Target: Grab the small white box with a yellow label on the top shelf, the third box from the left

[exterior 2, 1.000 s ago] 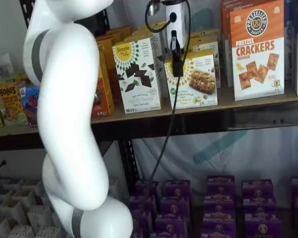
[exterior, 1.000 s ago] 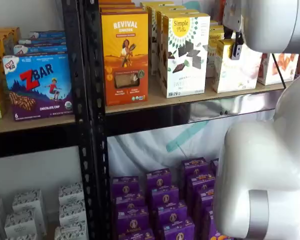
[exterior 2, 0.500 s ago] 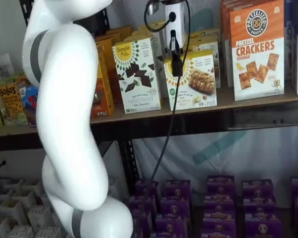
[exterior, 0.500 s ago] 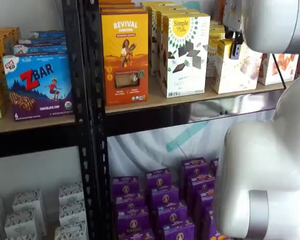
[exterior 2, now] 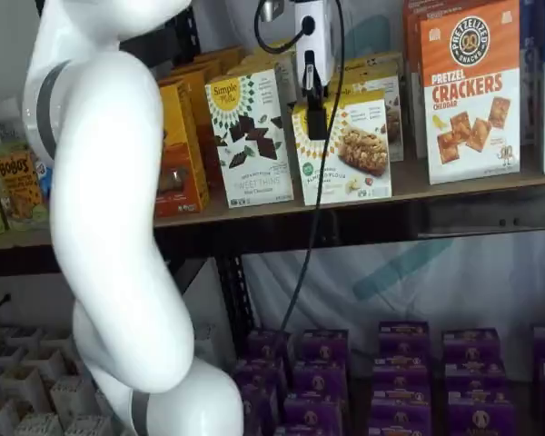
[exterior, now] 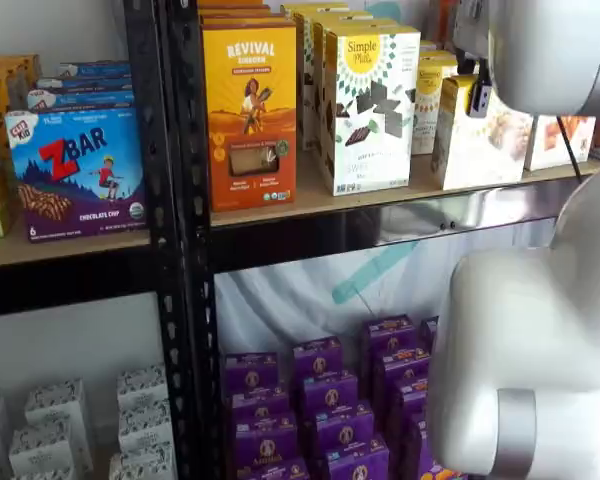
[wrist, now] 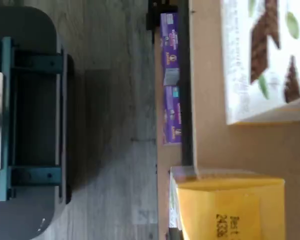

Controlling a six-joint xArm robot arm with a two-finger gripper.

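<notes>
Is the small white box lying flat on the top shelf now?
No, the small white box stands tilted on the top shelf, with the gripper closed on its upper edge.

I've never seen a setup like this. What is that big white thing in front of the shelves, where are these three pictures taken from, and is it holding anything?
The white shape is a robot arm. Two pictures come from fixed cameras facing the shelves; the third looks down from a camera on the arm's wrist, turned sideways. On the top shelf stand cartons: an orange one, a tall white one, pretzel crackers. The black fingers are closed on the small white box, which is tilted.
</notes>
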